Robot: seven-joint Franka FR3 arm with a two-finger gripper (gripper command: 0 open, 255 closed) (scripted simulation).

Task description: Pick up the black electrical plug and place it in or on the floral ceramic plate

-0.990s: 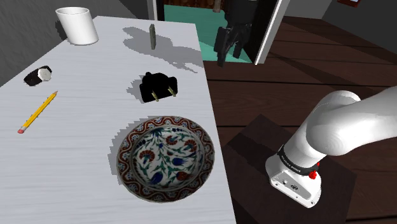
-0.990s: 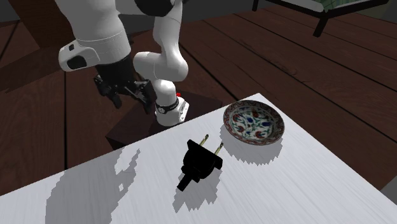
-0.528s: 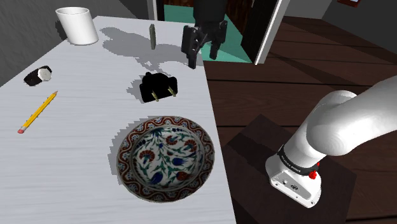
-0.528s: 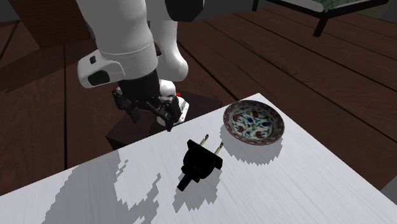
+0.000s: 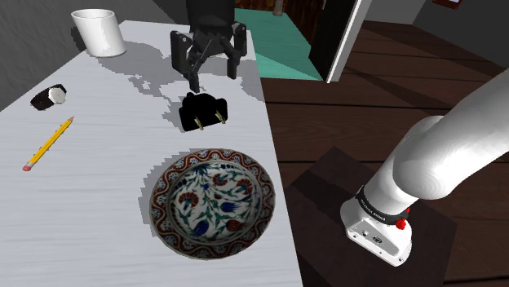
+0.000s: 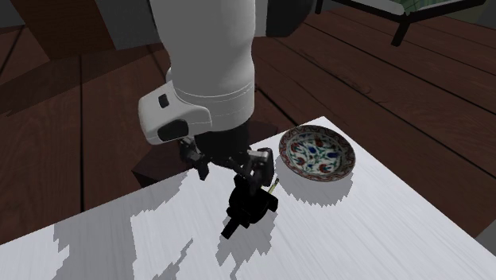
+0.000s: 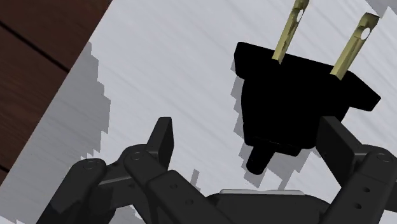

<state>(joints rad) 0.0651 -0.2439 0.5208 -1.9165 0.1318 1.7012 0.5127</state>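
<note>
The black electrical plug [image 5: 201,110] lies flat on the white table [image 5: 90,212], its two brass prongs pointing toward the floral plate [image 5: 263,176]. The plate sits empty near the table's front right edge in the shoulder view. My gripper [image 5: 214,75] hangs open just above the plug, a little toward its far end, touching nothing. In the wrist view the plug [image 7: 299,102] lies between and just ahead of the spread fingers of the gripper [image 7: 248,127]. The second exterior view has the gripper [image 6: 230,171] over the plug [image 6: 250,205], with the plate [image 6: 316,153] to the right.
A white mug [image 5: 98,33] stands at the table's far left corner. A small black-and-white object [image 5: 49,96] and a yellow pencil [image 5: 47,143] lie along the left side. The table's right edge runs close by the plug, with dark wood floor and the stand [image 5: 375,220] beyond.
The gripper has swung from beyond the table's right edge leftward and down to just above the plug, staying open. The plug and plate have not moved.
</note>
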